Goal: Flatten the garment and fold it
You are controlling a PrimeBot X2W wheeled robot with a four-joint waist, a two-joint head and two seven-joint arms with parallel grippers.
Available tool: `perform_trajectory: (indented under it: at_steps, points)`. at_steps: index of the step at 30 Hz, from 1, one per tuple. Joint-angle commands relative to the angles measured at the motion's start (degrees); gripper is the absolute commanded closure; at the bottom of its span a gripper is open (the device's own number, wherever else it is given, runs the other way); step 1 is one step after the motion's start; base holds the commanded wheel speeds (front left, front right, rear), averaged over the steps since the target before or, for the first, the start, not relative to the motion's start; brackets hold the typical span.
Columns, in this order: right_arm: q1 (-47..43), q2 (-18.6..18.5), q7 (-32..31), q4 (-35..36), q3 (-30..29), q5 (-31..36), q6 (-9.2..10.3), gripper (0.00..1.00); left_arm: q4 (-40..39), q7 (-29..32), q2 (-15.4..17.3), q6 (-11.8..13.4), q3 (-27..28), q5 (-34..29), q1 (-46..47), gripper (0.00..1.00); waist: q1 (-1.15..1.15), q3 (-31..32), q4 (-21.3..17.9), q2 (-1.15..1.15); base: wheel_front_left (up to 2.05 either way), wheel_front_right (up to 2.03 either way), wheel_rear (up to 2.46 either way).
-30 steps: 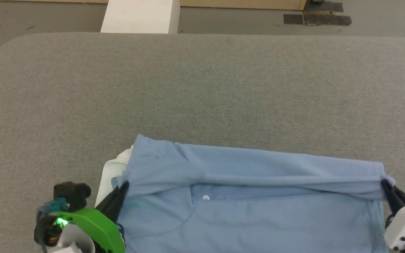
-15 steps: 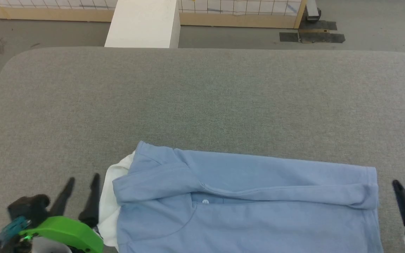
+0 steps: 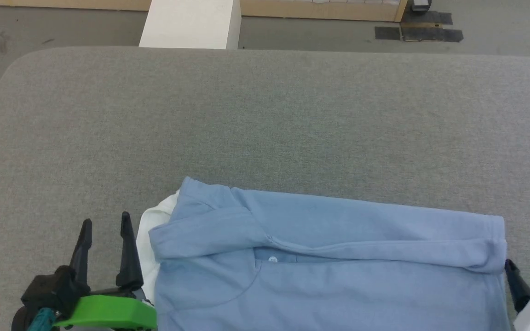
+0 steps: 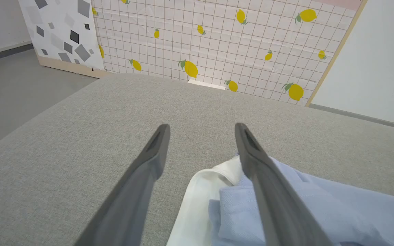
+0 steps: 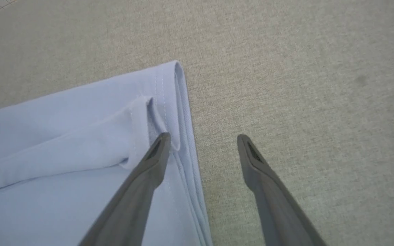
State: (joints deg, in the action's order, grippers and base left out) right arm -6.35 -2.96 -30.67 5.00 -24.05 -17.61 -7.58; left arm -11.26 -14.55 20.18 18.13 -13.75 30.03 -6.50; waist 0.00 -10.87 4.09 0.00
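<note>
The garment, a light blue knit shirt, lies spread on the grey padded surface at the head view's six o'clock, running from about seven to five, its far edge turned back on itself as a long soft band. It looks light, limp and matte. It is likely to drape, stretch and crease rather than hold a line, and nothing about it seems slippery or fragile. The stitched hem and the two ends of the band seem the firmest places to pinch, one at each side so the cloth is taut between them. A white lining peeks out toward eight o'clock, and a small pale button sits near the middle. The left gripper, at eight o'clock, stands with fingers apart and empty just beside the lining. The right gripper, at four o'clock, is likewise spread, one finger over the hem, grasping nothing.
</note>
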Motion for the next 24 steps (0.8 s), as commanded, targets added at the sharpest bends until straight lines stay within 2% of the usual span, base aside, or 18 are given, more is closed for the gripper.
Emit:
perform_trajectory:
  at_steps: [1, 10, 11, 12, 13, 14, 24]
  points:
    - [1.25, 0.06, 0.33, -1.18, 0.77, 0.18, 0.09, 0.00, 0.26, -0.42, -0.19, -0.46, -0.07, -1.25, -0.23, 0.00, 0.00, -0.48, 0.49, 0.00, 0.00, 0.00, 0.00]
    - [1.71, 0.07, -3.63, -9.24, 6.58, -0.35, 0.09, 0.00, 0.44, -0.43, 0.31, -0.93, -0.64, -3.64, 0.86, 0.00, 0.00, -0.32, 1.54, 0.00, 0.00, 0.00, 0.00]
    - [1.76, 0.07, -4.11, -10.08, 6.73, -0.60, 0.09, 0.04, 0.55, -0.39, 0.32, -0.95, -0.71, -3.61, 0.90, 0.00, 0.00, -0.15, 1.68, 0.00, 0.00, 0.00, 0.00]
    - [1.84, 0.07, -4.45, -10.63, 6.88, -0.57, 0.09, 0.52, 0.68, -0.36, 0.31, -0.96, -0.77, -3.56, 0.89, 0.00, 0.00, 0.00, 1.77, 0.00, 0.00, 0.00, 0.00]
    - [1.93, 0.07, -4.41, -10.94, 6.74, -0.59, 0.09, 0.63, 0.79, -0.31, 0.27, -0.96, -0.81, -3.47, 0.86, 0.00, 0.00, 0.14, 1.84, 0.00, 0.00, 0.00, 0.00]
    - [2.12, 0.08, -4.09, -11.25, 6.40, -0.59, 0.09, 1.00, 0.91, -0.24, 0.22, -0.98, -0.89, -3.35, 0.80, 0.00, 0.00, 0.33, 1.92, 0.00, 0.00, 0.00, 0.00]
    - [3.43, -1.20, -1.03, -10.78, -0.91, 1.77, 0.09, 1.00, 1.00, -0.02, 0.18, -0.64, -0.60, -2.15, -0.99, 0.00, 0.00, 3.16, 1.36, 0.00, 0.00, 0.00, 0.00]
